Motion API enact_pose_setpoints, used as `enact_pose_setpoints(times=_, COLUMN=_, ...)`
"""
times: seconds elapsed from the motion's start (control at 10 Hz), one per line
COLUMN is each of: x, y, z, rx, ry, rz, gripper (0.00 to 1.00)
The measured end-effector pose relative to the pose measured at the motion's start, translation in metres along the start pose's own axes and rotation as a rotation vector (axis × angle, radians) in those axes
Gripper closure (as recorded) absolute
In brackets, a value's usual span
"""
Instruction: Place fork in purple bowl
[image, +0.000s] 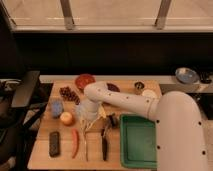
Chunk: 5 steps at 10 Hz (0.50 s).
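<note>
The slim silver fork lies on the wooden table, pointing toward the front edge. Its far end reaches up under my gripper. The gripper hangs at a tilt from the white arm, low over the table, and is shut on that end of the fork. The purple bowl sits at the back of the table; the arm's elbow covers most of it, leaving only a dark sliver of rim.
An orange-red bowl, grapes, a blue cup and a yellow fruit lie left of the gripper. An orange carrot and a black block lie left of the fork; a black-handled utensil and green tray lie right.
</note>
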Motion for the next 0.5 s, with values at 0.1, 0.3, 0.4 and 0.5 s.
enact_pose_setpoints(times=0.1, x=-0.007, y=0.0, z=-0.01, rx=0.045, ry=0.01, rz=-0.002, gripper=1.0)
enact_pose_setpoints(times=0.3, x=-0.018, y=-0.007, z=-0.032, rx=0.1, ry=0.027, rz=-0.017, gripper=1.0)
enact_pose_setpoints(times=0.4, x=-0.022, y=-0.01, z=-0.045, rx=0.132, ry=0.036, rz=-0.026, gripper=1.0)
enact_pose_setpoints(times=0.5, x=-0.025, y=-0.013, z=-0.059, rx=0.173, ry=0.044, rz=-0.034, gripper=1.0)
